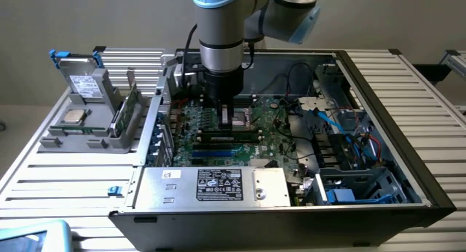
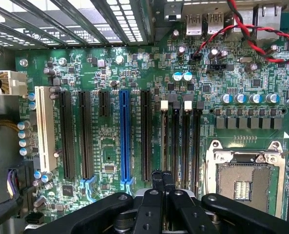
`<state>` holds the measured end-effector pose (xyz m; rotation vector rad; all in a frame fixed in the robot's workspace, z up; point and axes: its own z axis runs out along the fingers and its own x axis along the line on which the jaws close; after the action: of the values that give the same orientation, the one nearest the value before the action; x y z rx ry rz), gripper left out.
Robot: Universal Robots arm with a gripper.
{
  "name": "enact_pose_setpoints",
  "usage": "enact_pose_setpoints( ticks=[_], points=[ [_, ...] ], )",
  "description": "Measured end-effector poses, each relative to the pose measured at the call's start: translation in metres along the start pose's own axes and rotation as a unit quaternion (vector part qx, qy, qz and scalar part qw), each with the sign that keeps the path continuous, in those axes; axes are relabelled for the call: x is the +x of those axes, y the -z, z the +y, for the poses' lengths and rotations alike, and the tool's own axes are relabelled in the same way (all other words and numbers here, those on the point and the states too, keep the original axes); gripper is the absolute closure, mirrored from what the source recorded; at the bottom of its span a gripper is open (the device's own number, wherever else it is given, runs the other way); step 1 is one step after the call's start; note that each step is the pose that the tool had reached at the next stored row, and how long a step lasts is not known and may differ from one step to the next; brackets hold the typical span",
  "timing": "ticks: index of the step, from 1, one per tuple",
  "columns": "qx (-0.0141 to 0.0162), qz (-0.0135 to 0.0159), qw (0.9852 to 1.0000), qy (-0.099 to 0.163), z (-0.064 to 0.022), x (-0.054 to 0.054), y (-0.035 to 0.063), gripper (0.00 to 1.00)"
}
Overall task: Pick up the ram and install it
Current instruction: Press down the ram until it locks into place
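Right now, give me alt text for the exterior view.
The robot arm's gripper is lowered into an open black computer case, its tip at the green motherboard's black memory slots. On the exterior view's left, a grey holder carries a thin green ram stick.

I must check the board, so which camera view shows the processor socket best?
The wrist view: the processor socket faces the camera openly, its metal frame and centre plain to see. In the exterior view the socket is a silver patch beside the gripper, which hides part of it.
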<state>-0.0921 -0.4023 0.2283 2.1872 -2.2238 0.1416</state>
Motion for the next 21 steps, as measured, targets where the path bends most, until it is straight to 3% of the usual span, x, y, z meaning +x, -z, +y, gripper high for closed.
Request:
enact_pose_setpoints(
  ticks=[7,21],
  points=[
    [0.0001,0.0,1.0,0.0,-0.0036,0.0,-0.0002,0.89],
    [0.0,0.0001,1.0,0.0,-0.0031,-0.0005,-0.003,0.89]
  ],
)
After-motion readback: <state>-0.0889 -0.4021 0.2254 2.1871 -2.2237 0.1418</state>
